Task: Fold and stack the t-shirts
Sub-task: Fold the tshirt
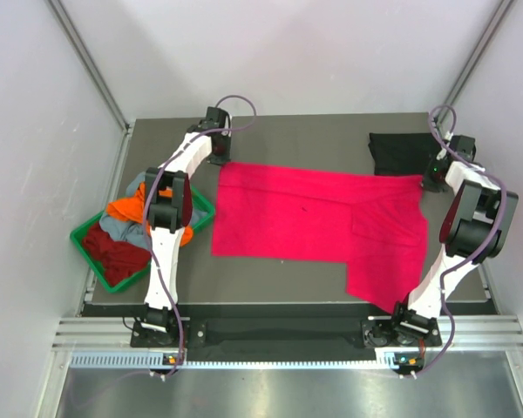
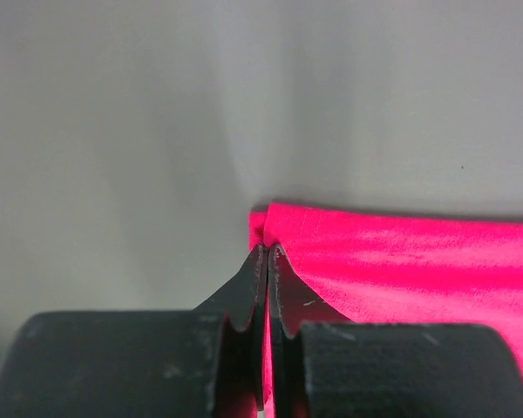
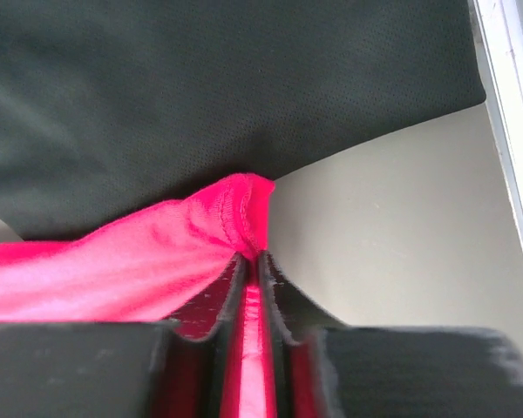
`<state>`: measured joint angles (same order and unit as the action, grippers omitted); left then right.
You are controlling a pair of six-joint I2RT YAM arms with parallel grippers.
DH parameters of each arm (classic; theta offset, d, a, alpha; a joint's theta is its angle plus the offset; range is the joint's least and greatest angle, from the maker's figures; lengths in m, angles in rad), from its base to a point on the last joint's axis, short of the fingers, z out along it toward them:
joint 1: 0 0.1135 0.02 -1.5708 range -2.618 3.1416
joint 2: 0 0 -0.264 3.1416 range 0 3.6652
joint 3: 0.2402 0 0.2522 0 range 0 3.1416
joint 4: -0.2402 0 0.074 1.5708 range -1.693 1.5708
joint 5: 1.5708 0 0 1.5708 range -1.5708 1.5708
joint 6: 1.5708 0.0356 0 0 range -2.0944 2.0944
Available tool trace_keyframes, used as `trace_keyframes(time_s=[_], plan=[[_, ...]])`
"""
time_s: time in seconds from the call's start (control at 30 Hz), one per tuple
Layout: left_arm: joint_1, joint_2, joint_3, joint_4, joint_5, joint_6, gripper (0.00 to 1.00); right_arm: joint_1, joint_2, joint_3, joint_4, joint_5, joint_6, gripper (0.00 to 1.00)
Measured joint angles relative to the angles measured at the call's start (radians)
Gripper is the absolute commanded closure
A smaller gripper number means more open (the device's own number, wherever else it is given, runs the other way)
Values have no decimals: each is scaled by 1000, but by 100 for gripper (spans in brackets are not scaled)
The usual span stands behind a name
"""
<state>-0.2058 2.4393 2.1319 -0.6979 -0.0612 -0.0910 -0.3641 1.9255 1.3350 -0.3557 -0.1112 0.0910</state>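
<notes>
Table (image 1: 279, 139), dark grey, viewed from above and from both wrists.

Item 1 – pink-red t-shirt (image 1: 318, 222). It lies folded in half lengthwise across the middle of the table. Its far edge runs from one gripper to the other, and its right part reaches closer to the near edge than its left part does.

Item 2 – left gripper (image 1: 220, 150). It is at the far left corner of the pink-red t-shirt. The left wrist view shows the jaws pressed together with the cloth corner (image 2: 270, 228) pinched between the fingertips (image 2: 254, 261). No gap is visible.

Item 3 – right gripper (image 1: 434, 178). It is at the far right corner of the same garment. The right wrist view shows the jaws closed on a bunched hem of pink-red cloth (image 3: 235, 205), and the fabric runs down between the fingers (image 3: 231, 279).

Item 4 – black t-shirt (image 1: 401, 152). It is at the far right of the table, a compact dark rectangle just beyond the right gripper. It fills the upper part of the right wrist view (image 3: 200, 87), directly behind the pinched corner (whether the two cloths touch cannot be told).

Item 5 – green tray (image 1: 204, 212). It sits at the left table edge, beside the left arm. It holds a loose heap: an orange t-shirt (image 1: 126, 209) on top, a grey-blue t-shirt (image 1: 113, 228) under it, and a dark red t-shirt (image 1: 113, 254) nearest the front.
</notes>
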Motion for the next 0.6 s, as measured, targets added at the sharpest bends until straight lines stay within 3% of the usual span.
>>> trace_keyframes(time_s=[0.03, 0.17, 0.43, 0.6], plan=[[0, 0, 0, 0, -2, -7, 83, 0, 0, 0, 1, 0, 8, 85], [5, -22, -35, 21, -26, -31, 66, 0, 0, 4, -6, 3, 40, 69], [16, -114, -90, -3, -34, -37, 66, 2, -23, 83, -131, 43, 133, 45], [-17, -310, -218, -15, -68, -30, 66, 2, -124, 88, -228, 50, 202, 37]])
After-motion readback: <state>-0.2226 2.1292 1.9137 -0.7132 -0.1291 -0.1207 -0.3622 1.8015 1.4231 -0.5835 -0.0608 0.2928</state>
